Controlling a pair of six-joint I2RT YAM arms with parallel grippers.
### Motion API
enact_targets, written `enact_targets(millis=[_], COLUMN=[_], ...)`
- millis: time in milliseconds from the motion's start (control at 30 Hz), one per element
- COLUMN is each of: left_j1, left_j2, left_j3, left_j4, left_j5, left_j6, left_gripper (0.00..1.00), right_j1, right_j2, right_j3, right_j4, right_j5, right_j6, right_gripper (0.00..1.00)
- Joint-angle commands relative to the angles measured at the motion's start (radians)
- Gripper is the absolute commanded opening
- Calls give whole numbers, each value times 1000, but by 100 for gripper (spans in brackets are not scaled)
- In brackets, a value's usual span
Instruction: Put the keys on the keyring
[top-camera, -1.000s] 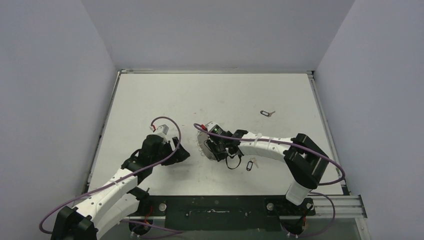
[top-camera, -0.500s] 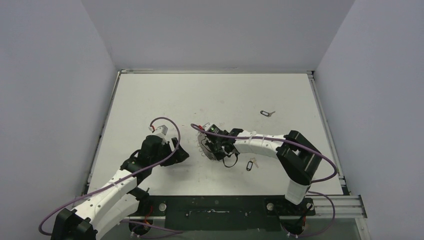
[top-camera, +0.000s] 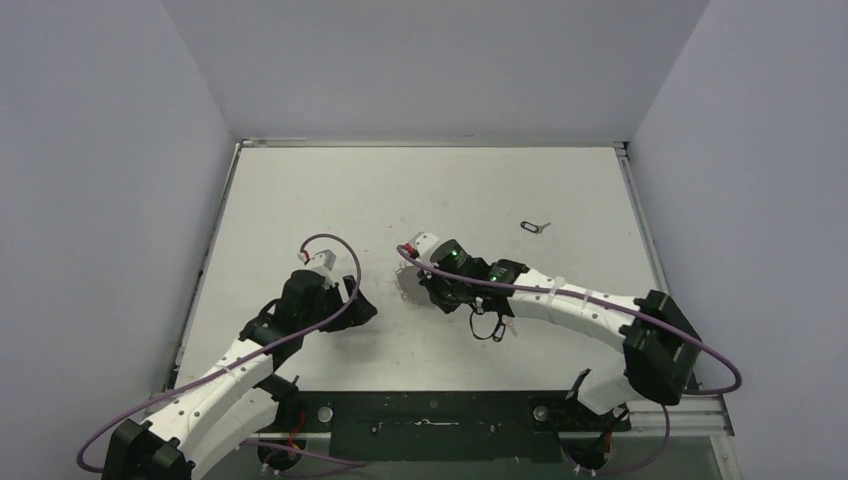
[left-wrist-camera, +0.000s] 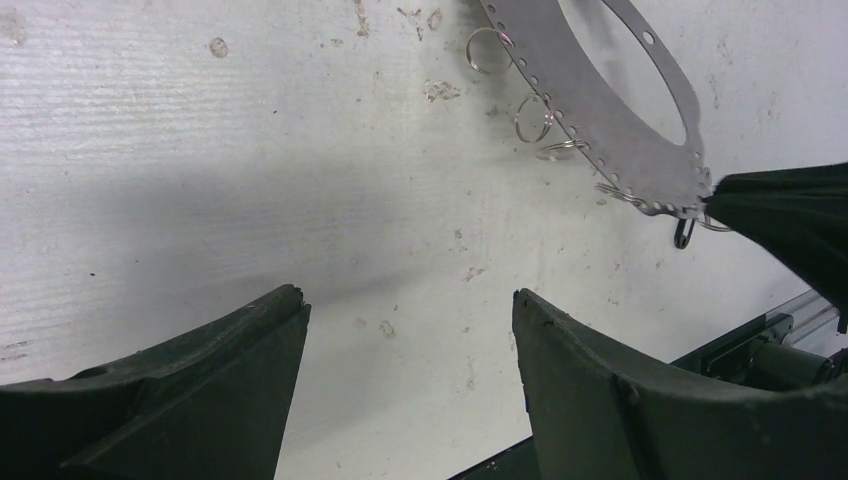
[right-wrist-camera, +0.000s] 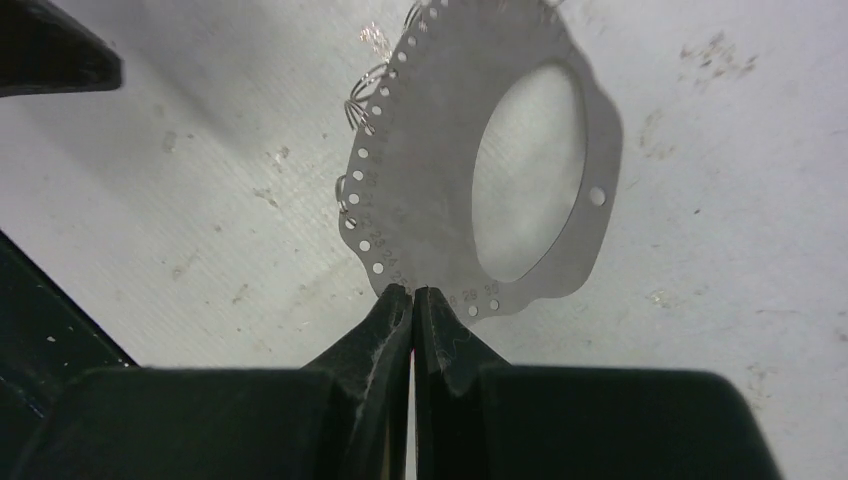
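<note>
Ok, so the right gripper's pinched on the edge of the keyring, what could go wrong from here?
1. The right gripper is shut on only the very rim of the keyring, fingertips on thin metal, so it could slip or swing out when lifted.
2. One key lies far off at the back right, and the left gripper is open and empty, so fetching it means a long reach while that thin grip must hold.
</note>
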Motion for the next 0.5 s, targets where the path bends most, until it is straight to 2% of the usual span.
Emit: enact_targets(millis=[0, 233, 367, 467], left_j1=[4, 4, 4, 2], left_j2=[-16, -22, -4, 21], left_j3=[77, 101, 56, -1], left_j4=[46, 228, 451, 639], left_j5=[11, 108, 206, 283], left_j6=[49, 127, 176, 180], left_gripper=[73, 72, 72, 72], right_j1=[3, -8, -36, -90], right_j2=[-180, -395, -485, -520], right_j3=[-84, -255, -340, -414], right_j4=[172, 392, 515, 638], right_j5=[-19, -76, -99, -195], right_j6=[-112, -155, -153, -93], right_gripper=[0, 0, 0, 0])
